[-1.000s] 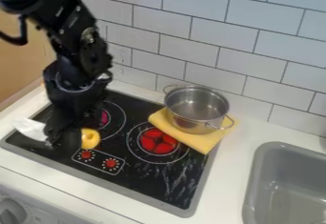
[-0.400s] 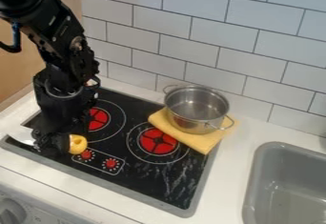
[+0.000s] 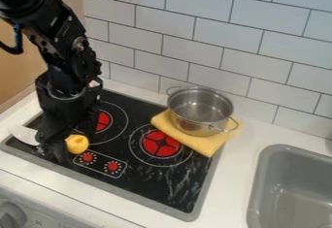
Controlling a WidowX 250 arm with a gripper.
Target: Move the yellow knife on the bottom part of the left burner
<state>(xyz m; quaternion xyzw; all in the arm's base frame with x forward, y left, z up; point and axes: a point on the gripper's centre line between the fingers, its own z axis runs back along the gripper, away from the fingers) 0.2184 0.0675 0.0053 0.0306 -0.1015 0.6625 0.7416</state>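
At the front left of the stove, my gripper (image 3: 53,147) is shut on the yellow knife (image 3: 77,144). The knife's yellow end sticks out on the gripper's right, and its pale blade (image 3: 24,134) shows on the left. The gripper covers the knife's middle. The left burner (image 3: 103,121) glows red behind and to the right of the knife, partly hidden by the arm. Whether the knife touches the stove top, I cannot tell.
A steel pot (image 3: 200,111) stands on a folded yellow cloth (image 3: 208,144) at the stove's back right. The right burner (image 3: 160,144) and two red knob marks lie near the knife. A grey sink (image 3: 266,173) is at the right, and a tiled wall rises behind.
Over the last second, my gripper and the knife have shifted left and slightly forward together. Since the later earlier frame, the knife has turned a little and more of its blade shows.
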